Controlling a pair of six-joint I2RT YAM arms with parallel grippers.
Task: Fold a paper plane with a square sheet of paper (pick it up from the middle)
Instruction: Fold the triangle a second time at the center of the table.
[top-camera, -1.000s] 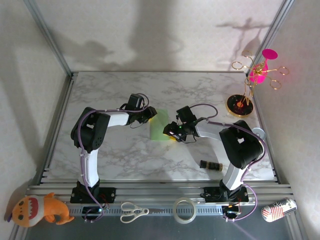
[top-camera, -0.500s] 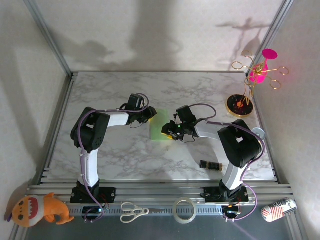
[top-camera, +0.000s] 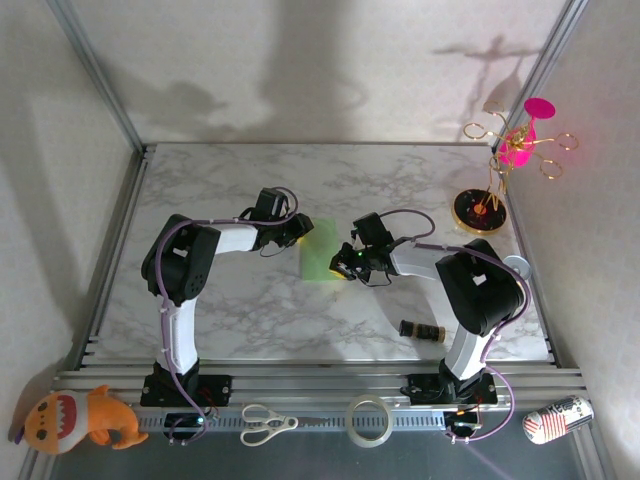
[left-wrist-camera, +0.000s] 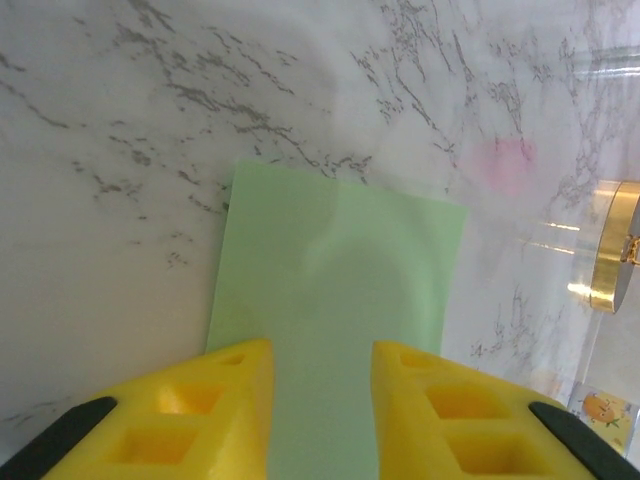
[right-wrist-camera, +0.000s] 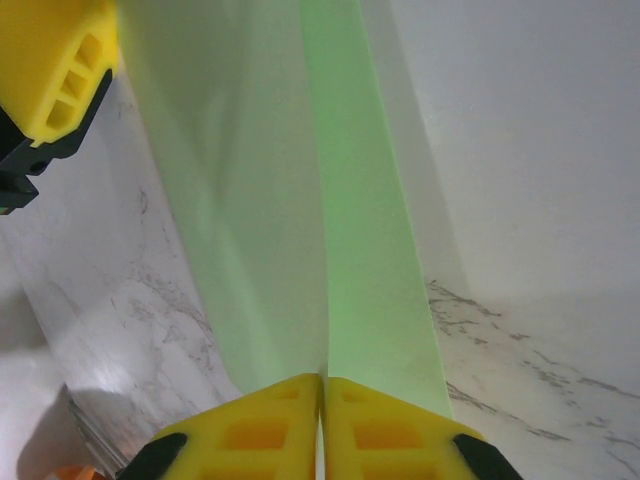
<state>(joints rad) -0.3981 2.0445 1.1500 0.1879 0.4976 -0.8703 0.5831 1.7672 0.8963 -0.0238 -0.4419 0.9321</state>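
Item: the square sheet of paper (top-camera: 318, 258) lies at the middle of the desk (top-camera: 250, 310). My right fingers (right-wrist-camera: 300, 400) are together, clamped on a raised fold of it. My left fingers (left-wrist-camera: 240, 390) stand apart, with the sheet's edge flat on the desk between them.

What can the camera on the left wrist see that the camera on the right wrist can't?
Left wrist: the left gripper open over the green sheet of paper, the sheet's far corners lying flat on the table, and a gold stand base off to the side. Right wrist: the right gripper pinched shut on the sheet's edge, a long crease running away from it, and one of the left gripper's fingers. Both: green paper on marble.
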